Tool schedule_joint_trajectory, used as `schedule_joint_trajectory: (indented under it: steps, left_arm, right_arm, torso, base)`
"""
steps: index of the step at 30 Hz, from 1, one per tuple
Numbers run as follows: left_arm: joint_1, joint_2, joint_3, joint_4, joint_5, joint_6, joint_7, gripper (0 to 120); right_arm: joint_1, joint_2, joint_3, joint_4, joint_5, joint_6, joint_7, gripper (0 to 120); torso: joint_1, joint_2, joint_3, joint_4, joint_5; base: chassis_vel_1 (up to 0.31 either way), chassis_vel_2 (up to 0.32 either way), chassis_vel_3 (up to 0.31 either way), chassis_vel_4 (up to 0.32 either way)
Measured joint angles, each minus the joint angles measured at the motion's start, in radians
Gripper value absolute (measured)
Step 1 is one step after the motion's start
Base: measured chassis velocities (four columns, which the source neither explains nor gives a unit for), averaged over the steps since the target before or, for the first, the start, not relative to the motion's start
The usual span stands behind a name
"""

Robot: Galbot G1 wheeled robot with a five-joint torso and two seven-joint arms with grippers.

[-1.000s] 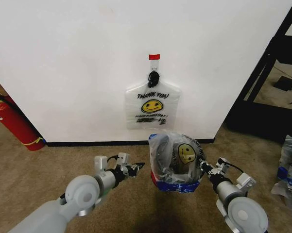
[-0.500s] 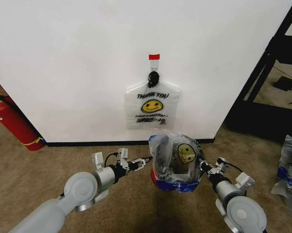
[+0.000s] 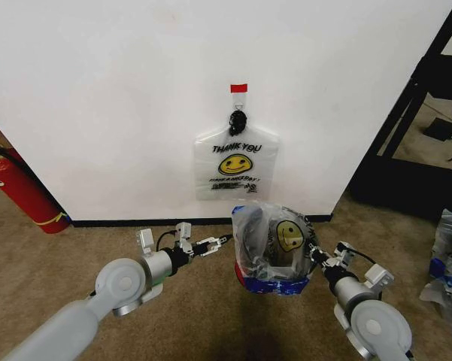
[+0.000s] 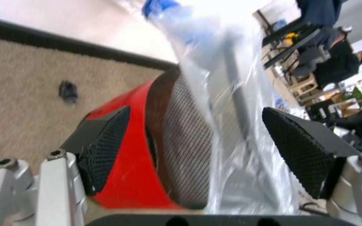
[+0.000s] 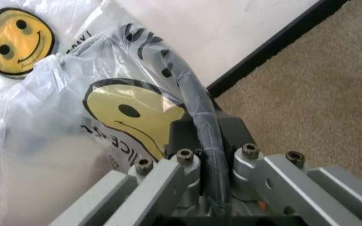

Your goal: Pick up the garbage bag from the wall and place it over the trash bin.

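Beige carpet (image 3: pixel 53 263), white wall (image 3: pixel 105 98)

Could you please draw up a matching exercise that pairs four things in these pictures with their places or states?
Things:
1. bag on the hook
2. bin
3. left gripper
4. right gripper

States:
A. clamped on the bag over the bin
B. open, beside the bin
C. flat against the wall
D. on the carpet, draped with a bag

Pairs: 1-C, 2-D, 3-B, 4-A
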Motion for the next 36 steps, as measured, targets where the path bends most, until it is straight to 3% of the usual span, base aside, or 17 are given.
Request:
schedule_joint_trajectory:
  steps: [7,22,26,36]
  left_arm:
    - [-0.083,-0.041,0.013,0.046,-0.073,-0.027,-0.051,86]
    - [-0.117,-0.072,0.048,0.097,-0.058,-0.013,-0.065,86]
    - [-0.121,-0.079,0.054,0.103,-0.054,-0.009,-0.062,80]
    - [-0.138,-0.108,0.074,0.128,-0.037,-0.009,-0.043,43]
  right_arm:
    - [-0.001,0.005,-0.008,0.012,0.003,-0.003,0.006,0]
    - [0.007,0.005,-0.012,0.001,-0.018,-0.004,0.004,0]
    - [0.009,0.006,-0.013,-0.003,-0.021,-0.004,0.002,0]
    - [0.010,0.011,-0.016,-0.009,-0.019,-0.003,0.001,0]
  torso:
    - [0.000,0.000,0.000,-0.0002,0.0000]
    - [0.000,0.000,0.000,-0.0001,0.0000]
    - [0.000,0.000,0.000,0.0000,0.0001]
    - [0.000,0.000,0.000,-0.0001,-0.0001]
  base:
    - [0.000,0.000,0.000,0.000]
    - [0.000,0.000,0.000,0.000]
    - [0.000,0.000,0.000,0.000]
    - [0.000,0.000,0.000,0.000]
